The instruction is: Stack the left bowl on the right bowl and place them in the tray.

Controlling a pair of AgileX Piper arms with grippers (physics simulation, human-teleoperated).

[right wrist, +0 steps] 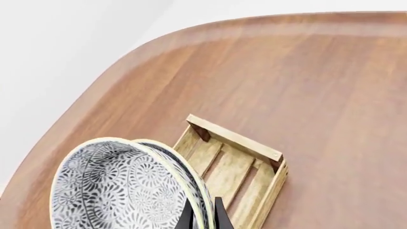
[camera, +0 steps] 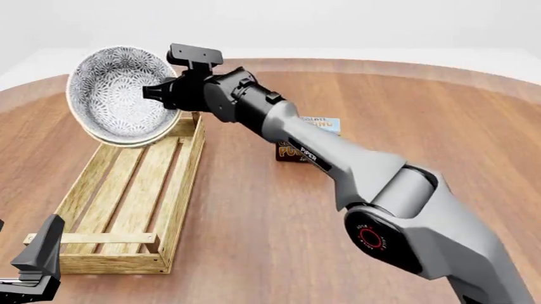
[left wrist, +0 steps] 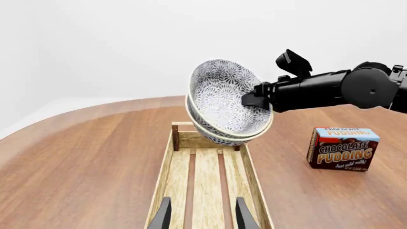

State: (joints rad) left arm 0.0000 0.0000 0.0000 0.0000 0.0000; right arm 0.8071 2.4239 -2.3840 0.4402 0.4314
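- The right gripper (camera: 169,95) is closed on the rim of the two stacked bowls (camera: 118,95); one finger lies inside the inner bowl and the other behind the outer one, so the pair hangs as one piece, tilted steeply with the opening turned toward the arms' side.
- The stack is in the air above the far end of the tray (camera: 127,209), not touching the wood; in the left wrist view the lower edge of the bowls (left wrist: 226,102) hangs just over the far end bar.
- The tray (left wrist: 207,183) runs with its long axis away from the arms, and its slatted floor lies below the bowls and nearer to the arms; I judge the coming move must bring the stack down and level it.
- The left gripper (left wrist: 202,213) is parted and holds nothing; it waits at the near end of the tray, so the right arm is the one doing the placing.
- A pudding box (left wrist: 343,149) stands on the table right of the tray, well apart.
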